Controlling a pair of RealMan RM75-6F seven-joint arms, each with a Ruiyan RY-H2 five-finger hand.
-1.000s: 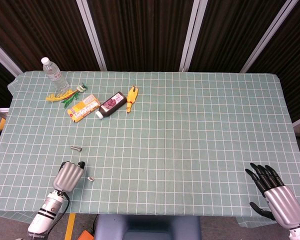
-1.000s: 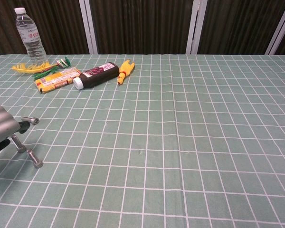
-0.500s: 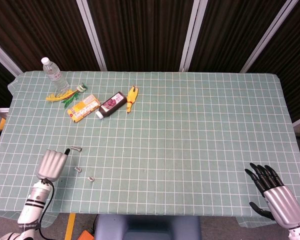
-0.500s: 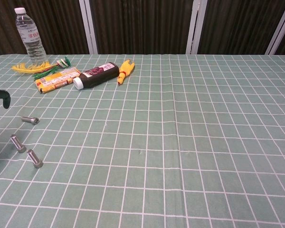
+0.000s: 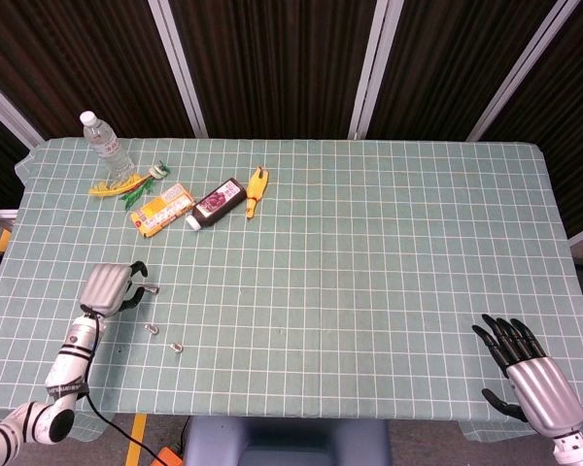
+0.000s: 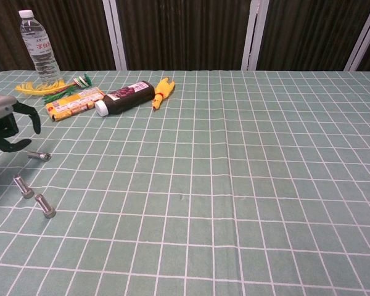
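— So where's the left hand (image 5: 109,288) just now?

— Over the near-left part of the green checked tablecloth (image 5: 369,252), its dark fingers (image 6: 24,111) curled downward and apart, holding nothing. A bolt (image 5: 150,287) lies just beside the fingertips; from the chest view I cannot tell whether they touch it, though a gap seems to show.

— Only one bolt?

— Three. A second bolt (image 5: 153,329) stands nearer the table's front edge than the first, and a third bolt (image 5: 176,347) nearer still. The first lies flat and the other two stand on end, all well apart from each other.

— And the right hand (image 5: 530,371)?

— Far from the first bolt, at the near-right corner of the cloth, fingers spread, gripping nothing. The head view cuts its wrist off at the bottom edge, and the chest view misses it entirely.

— What's behind the bolts?

— A cluster toward the far-left corner: a clear water bottle (image 5: 106,144) standing upright, something yellow (image 5: 109,186) and a green-and-white piece (image 5: 146,180) at its foot, too small to name. Then a yellow snack packet (image 5: 162,209), a dark bottle with a white cap (image 5: 217,203) on its side, and a small yellow rubber-chicken toy (image 5: 257,189).
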